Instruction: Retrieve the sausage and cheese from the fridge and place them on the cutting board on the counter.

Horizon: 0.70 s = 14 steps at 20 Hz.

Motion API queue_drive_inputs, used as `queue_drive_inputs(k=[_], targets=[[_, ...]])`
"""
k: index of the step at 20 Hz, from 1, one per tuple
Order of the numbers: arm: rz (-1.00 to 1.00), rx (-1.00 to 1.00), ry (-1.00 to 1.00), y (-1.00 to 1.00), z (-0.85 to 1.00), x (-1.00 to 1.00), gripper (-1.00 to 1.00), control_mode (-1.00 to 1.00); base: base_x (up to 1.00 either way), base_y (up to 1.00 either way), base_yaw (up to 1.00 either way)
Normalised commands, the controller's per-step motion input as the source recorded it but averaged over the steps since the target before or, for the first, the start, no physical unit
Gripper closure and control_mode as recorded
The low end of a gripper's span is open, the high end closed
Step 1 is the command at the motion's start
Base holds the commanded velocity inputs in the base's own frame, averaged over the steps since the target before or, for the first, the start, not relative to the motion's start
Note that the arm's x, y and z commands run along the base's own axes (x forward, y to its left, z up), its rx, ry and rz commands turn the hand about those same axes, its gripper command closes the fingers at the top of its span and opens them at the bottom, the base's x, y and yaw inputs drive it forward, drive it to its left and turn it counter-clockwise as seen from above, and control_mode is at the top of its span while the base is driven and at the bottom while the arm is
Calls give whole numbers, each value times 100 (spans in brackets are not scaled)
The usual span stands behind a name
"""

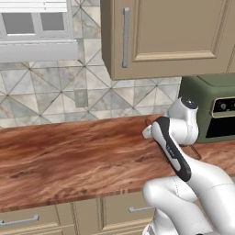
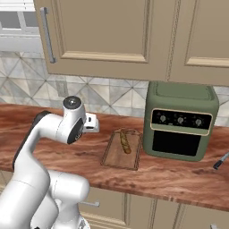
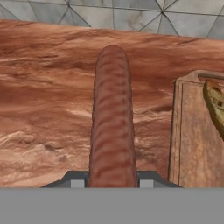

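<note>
Tool (image 3: pixel 112 180) clamped around one sausage (image 3: pixel 112 127); one cheese (image 2: pixel 125 142) on one cutting board (image 2: pixel 117 159).

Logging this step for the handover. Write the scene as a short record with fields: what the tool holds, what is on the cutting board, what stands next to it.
tool: shut on the sausage, which sticks out ahead of it above the counter
cutting board: lies flat on the counter, to the right of the sausage in the hand view
cheese: lies on the cutting board, toward its back half
green oven: stands on the counter at the board's right
task state: cheese placed, sausage not yet on the board
</note>
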Motion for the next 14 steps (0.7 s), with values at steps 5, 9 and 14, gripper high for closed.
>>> queue_drive_inputs(k=[5,9,14], targets=[[0,0,0,0,0,0,100,100,0,0,0],[0,0,0,0,0,0,100,100,0,0,0],[0,0,0,0,0,0,100,-100,0,0,0]])
